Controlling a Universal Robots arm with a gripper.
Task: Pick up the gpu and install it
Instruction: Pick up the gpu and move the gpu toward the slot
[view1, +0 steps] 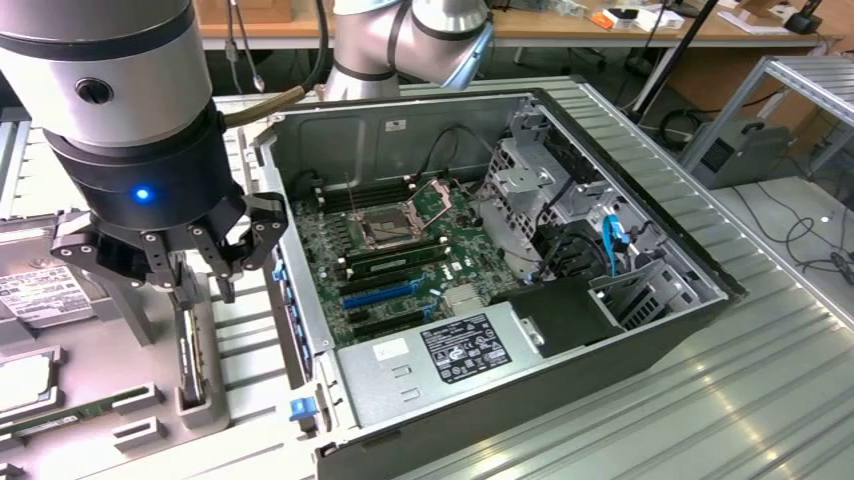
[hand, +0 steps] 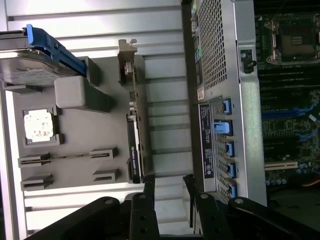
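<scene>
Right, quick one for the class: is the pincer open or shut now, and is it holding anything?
Pincer: open, holding nothing, hanging just above the gpu.

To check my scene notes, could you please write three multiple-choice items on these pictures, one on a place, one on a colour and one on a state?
1. Where is the thin flat black gpu card?
A. On edge in the grey parts tray
B. Plugged into the motherboard
C. Lying on the power supply

2. What colour is the small round light on the black gripper?
A. Red
B. Blue
C. Green

3. What state is the gripper in?
A. Open, holding nothing
B. Shut on the gpu card
C. Shut on a memory stick

Answers: 1 A, the card stands in a tray slot beside the open grey metal computer case; 2 B, the light glows blue; 3 A, its fingers stand apart with nothing between them.
</scene>
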